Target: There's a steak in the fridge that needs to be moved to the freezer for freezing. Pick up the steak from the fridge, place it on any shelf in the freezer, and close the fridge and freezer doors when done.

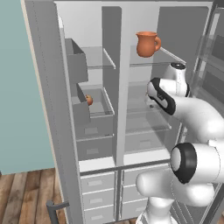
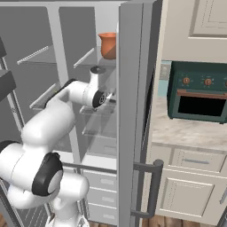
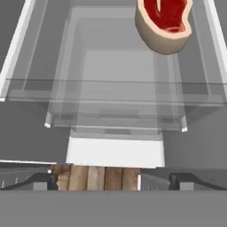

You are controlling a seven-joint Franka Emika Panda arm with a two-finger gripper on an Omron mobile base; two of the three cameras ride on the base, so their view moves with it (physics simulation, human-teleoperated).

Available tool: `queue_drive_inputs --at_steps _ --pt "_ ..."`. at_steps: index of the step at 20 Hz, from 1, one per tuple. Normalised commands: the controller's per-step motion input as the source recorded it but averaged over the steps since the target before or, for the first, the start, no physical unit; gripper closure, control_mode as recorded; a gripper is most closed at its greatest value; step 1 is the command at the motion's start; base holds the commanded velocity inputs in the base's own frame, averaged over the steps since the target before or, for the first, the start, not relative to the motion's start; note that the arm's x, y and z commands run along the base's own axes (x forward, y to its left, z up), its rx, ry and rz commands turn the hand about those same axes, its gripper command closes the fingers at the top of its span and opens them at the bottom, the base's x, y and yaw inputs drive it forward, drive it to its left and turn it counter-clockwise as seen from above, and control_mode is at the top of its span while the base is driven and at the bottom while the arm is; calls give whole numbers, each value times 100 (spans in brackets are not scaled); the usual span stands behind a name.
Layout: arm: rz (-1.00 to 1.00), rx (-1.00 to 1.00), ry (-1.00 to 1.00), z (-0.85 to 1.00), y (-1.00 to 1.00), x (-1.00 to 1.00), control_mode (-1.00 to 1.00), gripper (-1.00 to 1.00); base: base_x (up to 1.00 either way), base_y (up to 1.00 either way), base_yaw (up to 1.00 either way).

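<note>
We are in the approach step: the arm reaches into the fridge (image 1: 144, 105) above its glass shelves, both doors standing open. In the hand view the steak (image 3: 165, 23) lies on a glass shelf (image 3: 111, 88), ahead and off to one side. The gripper (image 3: 95, 179) holds nothing, fingers apart. Next, in our judgement: advance, centre over the steak, descend and close.

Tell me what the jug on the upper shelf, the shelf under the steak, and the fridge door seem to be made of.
The jug looks like unglazed terracotta: matte orange-brown, no shine. The shelf under the steak appears to be clear glass or clear plastic, since the layers below show through it. The fridge door looks like brushed or painted grey metal, flat and even, though the rendering leaves that open.
</note>
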Motion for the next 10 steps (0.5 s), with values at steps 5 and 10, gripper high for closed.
queue_drive_inputs --at_steps 5,10 --pt "0 -1 -5 -40 -5 36 -100 -100 0 0 0" --pt "0 -1 0 -9 0 49 -100 -100 0 0 0"
